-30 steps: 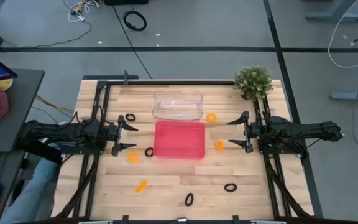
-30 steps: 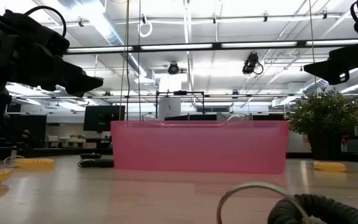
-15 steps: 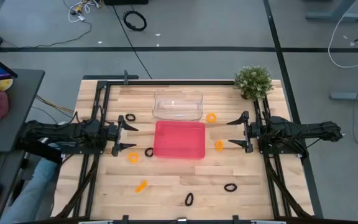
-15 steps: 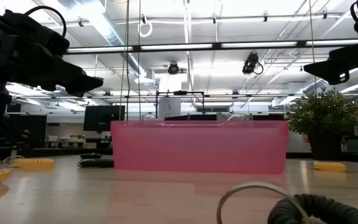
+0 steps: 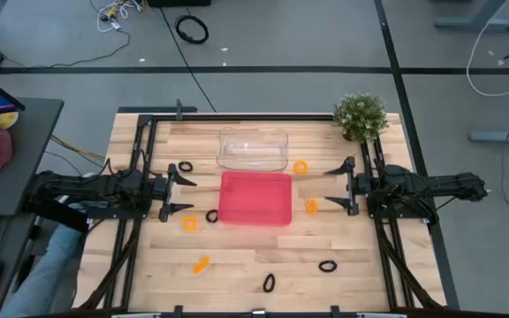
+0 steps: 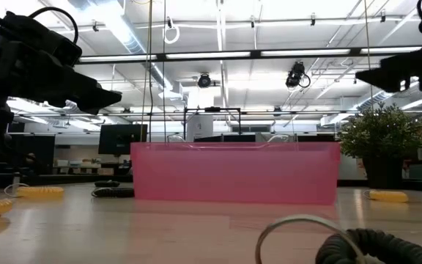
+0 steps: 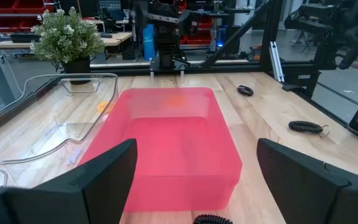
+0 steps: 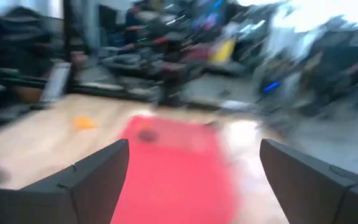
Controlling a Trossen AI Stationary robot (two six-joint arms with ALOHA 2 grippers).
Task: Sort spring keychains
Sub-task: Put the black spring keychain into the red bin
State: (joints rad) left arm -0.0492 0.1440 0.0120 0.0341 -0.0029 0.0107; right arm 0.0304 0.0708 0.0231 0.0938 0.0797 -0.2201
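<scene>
High view: wooden table (image 5: 254, 252) on grey floor (lab), both end effectors (image 5: 177, 194) (image 5: 338, 186) spread.

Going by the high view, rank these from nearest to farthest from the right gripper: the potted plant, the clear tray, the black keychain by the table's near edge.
Measured from the right gripper, open at the table's right side:
1. Potted plant, at the far right corner behind the gripper.
2. Clear tray, toward the middle, beyond the pink tray.
3. Black keychain, at the near edge, centre.

It was a robotics lab: a wooden counter (image 5: 237, 256) in a black frame (image 5: 140, 132), cables (image 5: 192, 29) on the grey floor, strip lights (image 6: 211, 53) overhead, monitors (image 6: 119, 138) behind.
</scene>
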